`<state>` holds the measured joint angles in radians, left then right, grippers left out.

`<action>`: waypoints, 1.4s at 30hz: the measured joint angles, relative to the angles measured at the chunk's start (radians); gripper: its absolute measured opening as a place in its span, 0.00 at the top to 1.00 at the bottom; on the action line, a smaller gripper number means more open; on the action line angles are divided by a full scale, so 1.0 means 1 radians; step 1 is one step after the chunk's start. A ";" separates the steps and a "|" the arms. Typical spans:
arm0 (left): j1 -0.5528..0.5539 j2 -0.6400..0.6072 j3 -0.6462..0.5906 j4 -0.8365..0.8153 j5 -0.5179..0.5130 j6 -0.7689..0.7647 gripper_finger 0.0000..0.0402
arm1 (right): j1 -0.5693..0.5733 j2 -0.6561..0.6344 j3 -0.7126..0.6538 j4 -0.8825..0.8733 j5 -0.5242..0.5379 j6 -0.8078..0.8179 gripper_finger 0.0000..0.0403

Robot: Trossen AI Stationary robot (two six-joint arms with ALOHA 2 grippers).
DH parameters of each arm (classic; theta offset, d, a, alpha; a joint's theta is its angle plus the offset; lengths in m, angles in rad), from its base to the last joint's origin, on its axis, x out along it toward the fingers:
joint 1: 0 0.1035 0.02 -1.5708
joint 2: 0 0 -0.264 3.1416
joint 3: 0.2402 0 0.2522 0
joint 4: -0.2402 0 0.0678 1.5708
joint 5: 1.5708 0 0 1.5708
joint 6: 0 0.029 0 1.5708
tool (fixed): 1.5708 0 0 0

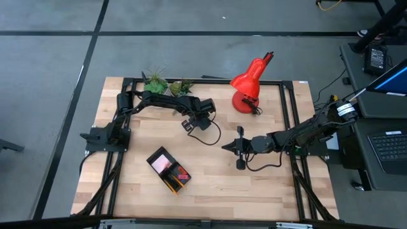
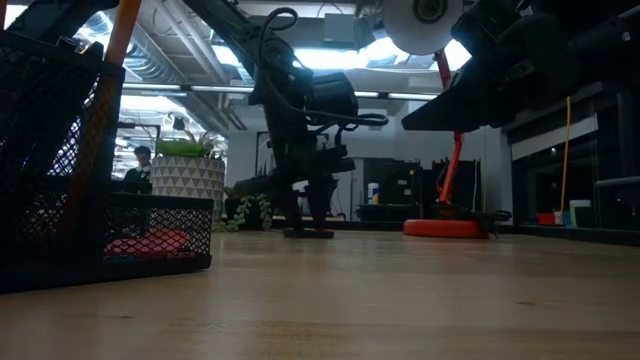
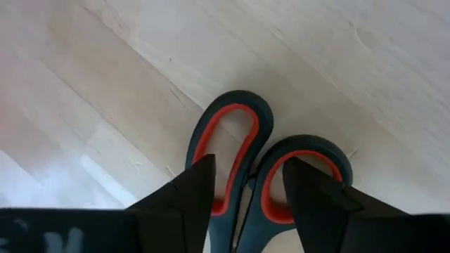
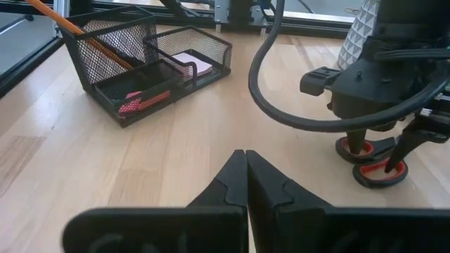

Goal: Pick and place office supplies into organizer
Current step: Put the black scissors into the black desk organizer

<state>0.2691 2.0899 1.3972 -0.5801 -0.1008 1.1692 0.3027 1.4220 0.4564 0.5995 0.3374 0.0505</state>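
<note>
A: How are the left jaws [image 3: 242,200] set?

B: They are spread apart and lowered over the red-and-black-handled scissors [image 3: 264,169], one finger at the opening of each loop, nothing yet clamped. The scissors are seen lying flat on the pale wooden worktop [image 1: 267,187], toward its back, in front of the green potted plants [image 1: 166,84].

A: And the right jaws [image 4: 245,176]?

B: They are pressed together with nothing between them, held above the worktop's right half and pointed toward the left arm.

A: What is held in the container?

B: The black wire-mesh organizer [image 4: 151,60] is placed at the front left of the worktop, well apart from the scissors. An orange pencil [image 4: 77,35] is leaned upright in its tall compartment. A pink sticky-note pad [image 4: 191,63] is lain in a square compartment, and small red and pink items [image 4: 140,102], too small to be identified, are lain in the shallow front tray.

A: Anything else behind?

B: A red desk lamp [image 1: 249,86] is stood at the back right.
</note>
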 joint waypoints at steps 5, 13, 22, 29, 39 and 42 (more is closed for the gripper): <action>0.000 0.000 0.000 -0.001 0.025 0.044 0.57 | 0.000 0.000 0.000 0.000 0.000 0.000 1.00; 0.002 0.000 0.000 -0.016 0.057 0.083 0.63 | 0.000 0.000 0.000 0.000 -0.001 -0.001 1.00; 0.022 0.019 0.005 -0.026 0.089 0.066 0.64 | 0.000 0.000 0.000 0.000 -0.002 0.003 1.00; 0.023 0.019 0.005 -0.030 0.120 0.031 0.64 | 0.000 0.000 0.000 0.000 -0.029 0.002 1.00; 0.020 0.023 0.008 -0.055 0.118 0.013 0.64 | 0.000 0.000 0.000 0.002 -0.073 0.002 1.00; 0.020 0.028 0.010 -0.058 0.119 0.012 0.64 | 0.000 0.000 0.000 0.002 -0.073 0.002 1.00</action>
<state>0.2893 2.1181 1.4067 -0.6380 0.0180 1.1807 0.3031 1.4220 0.4564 0.6010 0.2646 0.0521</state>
